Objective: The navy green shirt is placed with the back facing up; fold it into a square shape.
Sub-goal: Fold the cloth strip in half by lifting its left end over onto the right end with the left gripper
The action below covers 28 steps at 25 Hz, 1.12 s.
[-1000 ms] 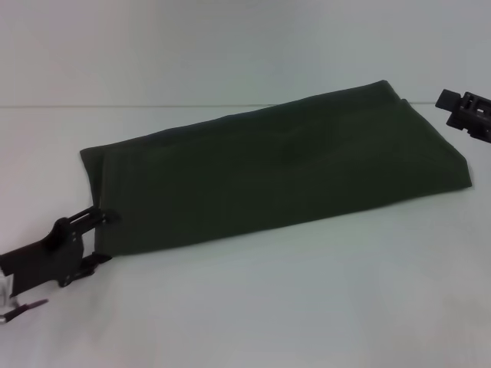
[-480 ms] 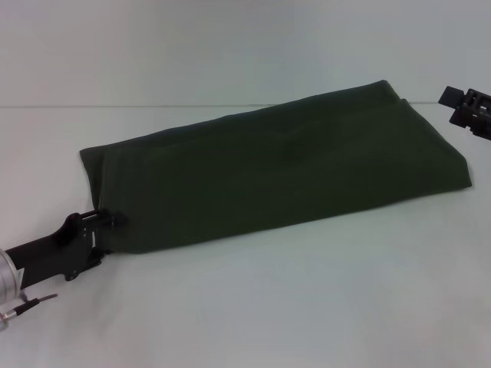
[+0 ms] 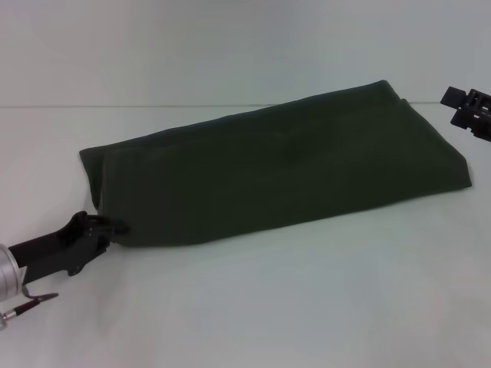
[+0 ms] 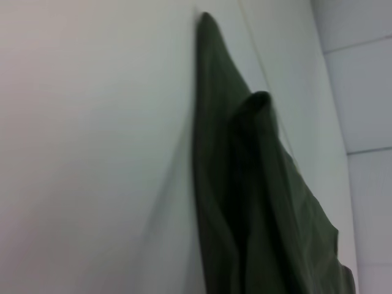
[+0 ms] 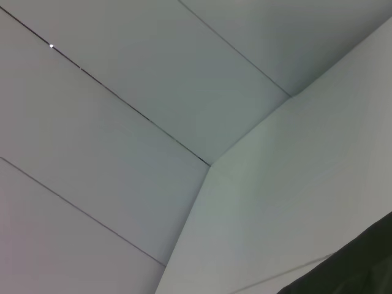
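Observation:
The navy green shirt (image 3: 284, 172) lies plain side up as a long folded band, running slantwise from the near left to the far right of the white table (image 3: 307, 299). My left gripper (image 3: 115, 228) sits low at the band's near left corner and is closing on the cloth edge there. In the left wrist view the shirt (image 4: 257, 202) rises in a bunched fold close to the camera. My right gripper (image 3: 468, 109) hovers off the band's far right end, apart from the cloth. A dark corner of the shirt (image 5: 361, 263) shows in the right wrist view.
The table's back edge (image 3: 115, 106) meets a pale panelled wall (image 5: 122, 122). Bare tabletop stretches in front of the shirt and to its left.
My left gripper went from open around the shirt's near left corner to closing on it, and its arm rolled. The right gripper barely moved.

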Tool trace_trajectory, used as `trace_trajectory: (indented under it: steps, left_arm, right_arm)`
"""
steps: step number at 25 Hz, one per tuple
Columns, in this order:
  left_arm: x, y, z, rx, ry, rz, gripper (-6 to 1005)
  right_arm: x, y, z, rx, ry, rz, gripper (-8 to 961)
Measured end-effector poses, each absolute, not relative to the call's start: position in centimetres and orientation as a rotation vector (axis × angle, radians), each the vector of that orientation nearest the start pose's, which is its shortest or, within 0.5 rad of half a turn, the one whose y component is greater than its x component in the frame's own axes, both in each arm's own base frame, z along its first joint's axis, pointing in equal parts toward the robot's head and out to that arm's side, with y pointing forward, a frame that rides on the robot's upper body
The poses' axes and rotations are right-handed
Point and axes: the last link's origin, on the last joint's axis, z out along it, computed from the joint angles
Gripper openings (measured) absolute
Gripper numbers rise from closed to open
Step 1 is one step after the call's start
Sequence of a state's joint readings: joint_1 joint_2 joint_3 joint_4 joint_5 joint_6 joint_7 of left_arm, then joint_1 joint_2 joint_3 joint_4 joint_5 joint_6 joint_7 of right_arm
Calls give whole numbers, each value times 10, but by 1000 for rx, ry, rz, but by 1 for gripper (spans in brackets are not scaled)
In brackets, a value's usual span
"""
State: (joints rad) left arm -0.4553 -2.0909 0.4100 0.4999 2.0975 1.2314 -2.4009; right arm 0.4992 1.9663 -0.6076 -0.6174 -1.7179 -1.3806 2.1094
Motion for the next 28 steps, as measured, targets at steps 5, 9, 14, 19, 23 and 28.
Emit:
trace_trajectory:
  steps: [5, 9, 14, 19, 23, 28]
  left_arm:
    - [-347, 322, 5, 2017, 2582, 1122, 188]
    - [-353, 326, 16, 2105, 2603, 1045, 86]
    - [-364, 329, 37, 2179, 2670, 954, 60]
    - [-379, 328, 61, 2219, 2769, 891, 59]
    - [-391, 325, 78, 2213, 2857, 899, 59]
    - [-400, 327, 90, 2216, 2948, 903, 58]
  right_arm:
    - [295, 367, 78, -1999, 1555, 1149, 824]
    - [295, 367, 78, -1997, 1560, 1152, 824]
    - [299, 365, 78, -1976, 1582, 1157, 825]
    - [302, 363, 79, -1947, 1596, 1175, 824]
    - [305, 362, 79, -1929, 1605, 1180, 824]
    - [307, 362, 81, -1907, 1608, 1190, 824]
